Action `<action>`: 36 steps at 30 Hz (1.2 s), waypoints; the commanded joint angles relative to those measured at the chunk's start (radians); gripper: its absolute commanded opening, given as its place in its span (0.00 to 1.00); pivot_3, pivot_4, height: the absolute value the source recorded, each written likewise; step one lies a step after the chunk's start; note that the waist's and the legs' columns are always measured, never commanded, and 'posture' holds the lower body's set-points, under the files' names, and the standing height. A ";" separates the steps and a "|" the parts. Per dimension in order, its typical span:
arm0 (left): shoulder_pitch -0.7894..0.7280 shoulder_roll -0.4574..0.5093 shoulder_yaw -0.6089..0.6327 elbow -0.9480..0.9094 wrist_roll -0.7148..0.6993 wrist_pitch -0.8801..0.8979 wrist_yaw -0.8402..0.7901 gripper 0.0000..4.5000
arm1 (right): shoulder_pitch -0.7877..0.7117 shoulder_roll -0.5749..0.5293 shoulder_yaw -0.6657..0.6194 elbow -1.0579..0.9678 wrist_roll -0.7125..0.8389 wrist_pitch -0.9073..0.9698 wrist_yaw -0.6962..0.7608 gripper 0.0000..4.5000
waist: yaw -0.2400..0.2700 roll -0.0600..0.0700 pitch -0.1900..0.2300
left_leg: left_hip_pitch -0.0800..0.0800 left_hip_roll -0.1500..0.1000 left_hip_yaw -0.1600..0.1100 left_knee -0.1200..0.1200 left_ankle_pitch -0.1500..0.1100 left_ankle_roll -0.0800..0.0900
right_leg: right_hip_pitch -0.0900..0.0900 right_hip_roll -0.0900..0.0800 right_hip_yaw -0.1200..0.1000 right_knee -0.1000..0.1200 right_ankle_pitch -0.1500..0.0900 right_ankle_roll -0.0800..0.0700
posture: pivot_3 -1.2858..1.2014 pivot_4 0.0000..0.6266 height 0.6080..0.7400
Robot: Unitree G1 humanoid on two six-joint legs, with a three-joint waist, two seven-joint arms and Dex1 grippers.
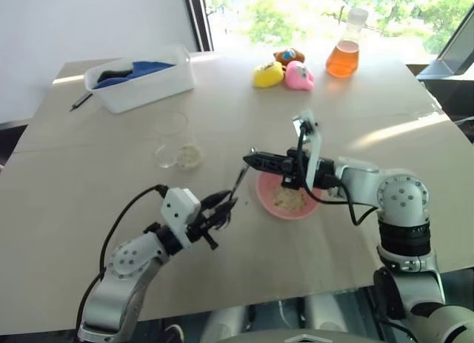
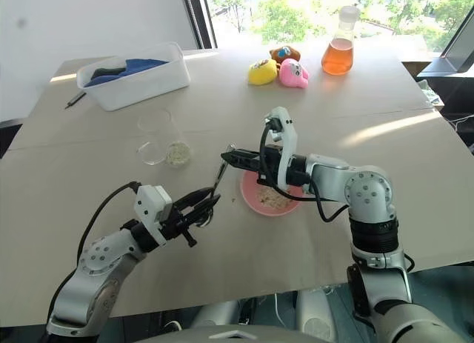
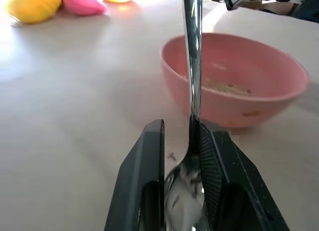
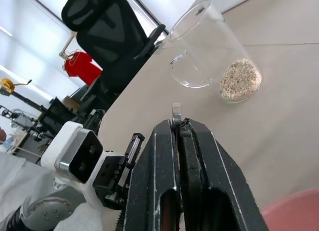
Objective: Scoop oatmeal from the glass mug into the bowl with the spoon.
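Note:
The silver spoon point(image 1: 238, 181) hangs nearly upright between my two grippers, just left of the pink bowl point(image 1: 261, 196). My right gripper point(image 1: 248, 161) points left and is shut on the top of the spoon's handle point(image 4: 176, 110). My left gripper point(image 1: 226, 206) sits below, jaws slightly apart around the spoon's scoop end point(image 3: 185, 188). A thin layer of oatmeal point(image 1: 290, 199) lies in the bowl. The glass mug point(image 1: 176, 139) stands further back to the left, with some oatmeal point(image 1: 191, 157) at its bottom.
A white tub point(image 1: 170, 82) with a blue cloth stands at the back left, a dark pen point(image 1: 80, 101) beside it. Yellow point(image 1: 268, 74) and pink point(image 1: 299, 75) toys and a flask of orange liquid point(image 1: 343, 58) stand at the far edge.

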 commanded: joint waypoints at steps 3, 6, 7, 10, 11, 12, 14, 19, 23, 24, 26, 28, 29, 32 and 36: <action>-0.015 -0.003 -0.033 0.002 0.245 -0.160 0.112 0.22 | -0.020 0.040 -0.031 -0.045 0.028 -0.030 -0.068 0.00 | 0.000 0.000 0.000 | 0.000 0.000 0.000 0.000 0.000 0.000 | 0.000 0.000 0.000 0.000 0.000 0.000 | 0.52 0.24 1.00; -0.004 -0.009 -0.049 0.018 0.333 -0.210 0.153 0.22 | -0.025 0.063 -0.046 -0.041 0.044 -0.042 -0.106 0.00 | 0.000 0.000 0.000 | 0.000 0.000 0.000 0.000 0.000 0.000 | 0.000 0.000 0.000 0.000 0.000 0.000 | 0.52 0.24 1.00; 0.002 -0.013 -0.053 0.021 0.352 -0.220 0.164 0.22 | -0.026 0.068 -0.049 -0.041 0.050 -0.043 -0.116 0.00 | 0.000 0.000 0.000 | 0.000 0.000 0.000 0.000 0.000 0.000 | 0.000 0.000 0.000 0.000 0.000 0.000 | 0.52 0.24 1.00; 0.014 -0.030 -0.056 0.023 0.396 -0.226 0.204 0.22 | -0.028 0.077 -0.055 -0.041 0.070 -0.042 -0.137 0.00 | 0.000 0.000 0.000 | 0.000 0.000 0.000 0.000 0.000 0.000 | 0.000 0.000 0.000 0.000 0.000 0.000 | 0.52 0.24 1.00; 0.016 -0.037 -0.055 0.022 0.400 -0.221 0.213 0.22 | -0.028 0.077 -0.055 -0.041 0.076 -0.041 -0.141 0.00 | 0.000 0.000 0.000 | 0.000 0.000 0.000 0.000 0.000 0.000 | 0.000 0.000 0.000 0.000 0.000 0.000 | 0.52 0.24 1.00; 0.018 -0.044 -0.054 0.021 0.401 -0.217 0.219 0.22 | -0.028 0.077 -0.055 -0.041 0.081 -0.041 -0.144 0.00 | 0.000 0.000 0.000 | 0.000 0.000 0.000 0.000 0.000 0.000 | 0.000 0.000 0.000 0.000 0.000 0.000 | 0.52 0.24 1.00; 0.018 -0.054 -0.062 0.018 0.377 -0.201 0.207 0.22 | -0.032 0.077 -0.054 -0.039 0.089 -0.042 -0.151 0.00 | 0.000 0.000 0.000 | 0.000 0.000 0.000 0.000 0.000 0.000 | 0.000 0.000 0.000 0.000 0.000 0.000 | 0.52 0.24 1.00; 0.002 -0.067 -0.063 0.014 0.298 -0.138 0.166 0.22 | -0.035 0.069 -0.048 -0.037 0.107 -0.040 -0.150 0.00 | 0.000 0.000 0.000 | 0.000 0.000 0.000 0.000 0.000 0.000 | 0.000 0.000 0.000 0.001 0.000 0.000 | 0.52 0.24 1.00; -0.026 -0.069 -0.055 0.025 0.267 -0.114 0.156 0.22 | -0.034 0.063 -0.044 -0.039 0.115 -0.040 -0.149 0.00 | -0.001 0.000 0.000 | 0.000 0.000 0.000 0.000 0.000 0.000 | -0.001 0.000 0.000 0.001 0.000 0.000 | 0.52 0.24 1.00; -0.028 -0.069 -0.055 0.025 0.260 -0.110 0.153 0.22 | -0.034 0.062 -0.044 -0.039 0.116 -0.040 -0.150 0.00 | -0.001 0.000 0.000 | 0.000 0.000 0.000 0.000 0.000 0.000 | -0.001 0.000 0.000 0.001 0.000 0.000 | 0.52 0.24 1.00; -0.035 -0.065 -0.057 0.032 0.258 -0.111 0.148 0.10 | -0.034 0.060 -0.042 -0.039 0.117 -0.040 -0.149 0.00 | -0.001 0.000 0.000 | 0.000 0.000 0.000 0.000 0.000 0.000 | -0.001 0.000 0.000 0.001 0.000 0.000 | 0.52 0.24 1.00; -0.043 -0.062 -0.058 0.041 0.262 -0.112 0.146 0.02 | -0.034 0.058 -0.041 -0.039 0.116 -0.040 -0.148 0.00 | -0.001 0.000 0.000 | 0.000 0.000 0.000 0.000 0.000 0.000 | -0.001 0.000 0.000 0.001 0.000 0.000 | 0.52 0.24 1.00; -0.046 -0.063 -0.058 0.045 0.262 -0.106 0.148 0.02 | -0.034 0.058 -0.040 -0.040 0.116 -0.041 -0.148 0.00 | -0.001 0.000 0.000 | 0.000 0.000 0.000 0.000 0.000 0.000 | -0.001 0.000 0.000 0.001 0.000 0.000 | 0.52 0.24 1.00; -0.049 -0.063 -0.059 0.050 0.259 -0.100 0.148 0.02 | -0.032 0.057 -0.039 -0.042 0.116 -0.042 -0.149 0.00 | -0.001 0.000 0.000 | 0.000 0.000 0.000 0.000 0.000 0.000 | -0.001 0.000 0.000 0.001 0.000 0.000 | 0.52 0.24 1.00; -0.065 -0.063 -0.081 0.003 0.267 -0.063 0.147 0.02 | -0.030 0.055 -0.037 -0.043 0.108 -0.046 -0.147 0.00 | -0.001 0.000 0.000 | 0.000 0.000 0.000 0.000 0.000 0.000 | -0.001 0.000 0.000 0.001 0.000 0.000 | 0.52 0.24 1.00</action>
